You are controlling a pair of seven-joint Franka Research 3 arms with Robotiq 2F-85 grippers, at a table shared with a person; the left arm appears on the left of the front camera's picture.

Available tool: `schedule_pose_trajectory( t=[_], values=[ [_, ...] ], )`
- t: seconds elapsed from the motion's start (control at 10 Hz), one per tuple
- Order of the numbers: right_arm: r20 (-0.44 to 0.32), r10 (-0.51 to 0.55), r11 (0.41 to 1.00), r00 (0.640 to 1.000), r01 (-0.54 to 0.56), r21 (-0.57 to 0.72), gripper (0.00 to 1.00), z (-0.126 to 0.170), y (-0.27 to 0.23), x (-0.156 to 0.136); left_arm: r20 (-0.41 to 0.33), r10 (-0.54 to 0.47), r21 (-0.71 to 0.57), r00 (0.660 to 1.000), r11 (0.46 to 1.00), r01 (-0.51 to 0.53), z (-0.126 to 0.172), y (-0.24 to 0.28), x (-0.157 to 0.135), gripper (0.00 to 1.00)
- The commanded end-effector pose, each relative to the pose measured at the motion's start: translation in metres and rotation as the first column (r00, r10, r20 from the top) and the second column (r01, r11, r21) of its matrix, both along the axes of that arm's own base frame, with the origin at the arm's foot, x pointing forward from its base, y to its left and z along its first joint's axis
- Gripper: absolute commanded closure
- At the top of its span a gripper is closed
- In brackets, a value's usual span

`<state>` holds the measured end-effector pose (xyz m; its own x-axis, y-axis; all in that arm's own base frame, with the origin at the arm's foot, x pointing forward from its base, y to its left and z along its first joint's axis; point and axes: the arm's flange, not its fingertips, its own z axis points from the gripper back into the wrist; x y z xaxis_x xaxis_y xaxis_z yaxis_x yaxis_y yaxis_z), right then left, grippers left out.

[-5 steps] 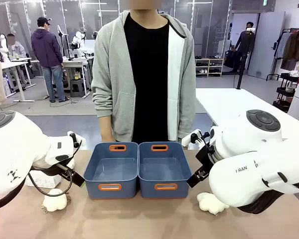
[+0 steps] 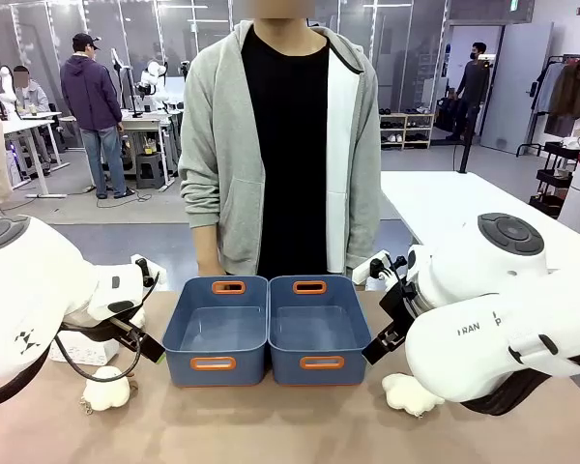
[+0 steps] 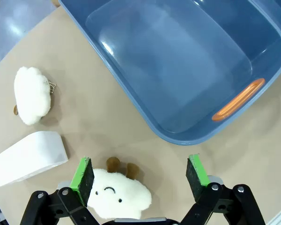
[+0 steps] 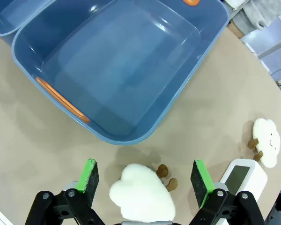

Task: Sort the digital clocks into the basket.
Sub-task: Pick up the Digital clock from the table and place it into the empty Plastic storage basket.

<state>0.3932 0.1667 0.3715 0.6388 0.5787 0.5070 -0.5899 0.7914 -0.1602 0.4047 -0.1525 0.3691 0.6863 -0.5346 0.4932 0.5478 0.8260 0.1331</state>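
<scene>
Digital clocks are lying on the worktop (image 2: 271,416), outside the blue baskets (image 2: 222,329): the left clock (image 3: 30,157) near our left claw (image 3: 140,176), the right clock (image 4: 241,180) just beside our right claw (image 4: 145,180). We are holding both claws apart, each hovering above a cream plush toy (image 3: 119,194).

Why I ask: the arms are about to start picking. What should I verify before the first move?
1. Left gripper open: ok.
2. Right gripper open: ok.
3. Left basket and right basket empty: ok.
4. Left clock lined up between the left gripper's pads: not ok; left plush toy sits there, clock off to the side.
5. Right clock lined up between the right gripper's pads: not ok; right plush toy sits there, clock beside one pad.
6. Person with hands clear of the baskets: cannot tell.
</scene>
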Motion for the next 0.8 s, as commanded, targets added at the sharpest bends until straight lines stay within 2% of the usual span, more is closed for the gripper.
schedule_pose_trajectory(
  t=[0.0, 0.4, 0.7],
  values=[
    [-0.001, -0.002, 1.0, 1.0, 0.002, 0.002, 0.0, 0.0, 0.0, 0.0, 0.0, 0.001, -0.001, 1.0, 1.0, -0.001, 0.0, 0.001, 0.0, 0.0],
    [0.0, 0.0, 1.0, 1.0, 0.0, 0.0, 0.0, 0.0, 0.0, 0.0, 0.0, 0.0, 0.0, 1.0, 1.0, 0.0, 0.0, 0.0, 0.0, 0.0],
    [0.011, 0.017, 0.999, 1.0, -0.018, 0.046, 0.0, 0.041, -0.004, -0.001, 0.015, 0.019, -0.028, 1.0, 0.999, -0.018, 0.044, 0.005, -0.002, 0.0]
  ],
)
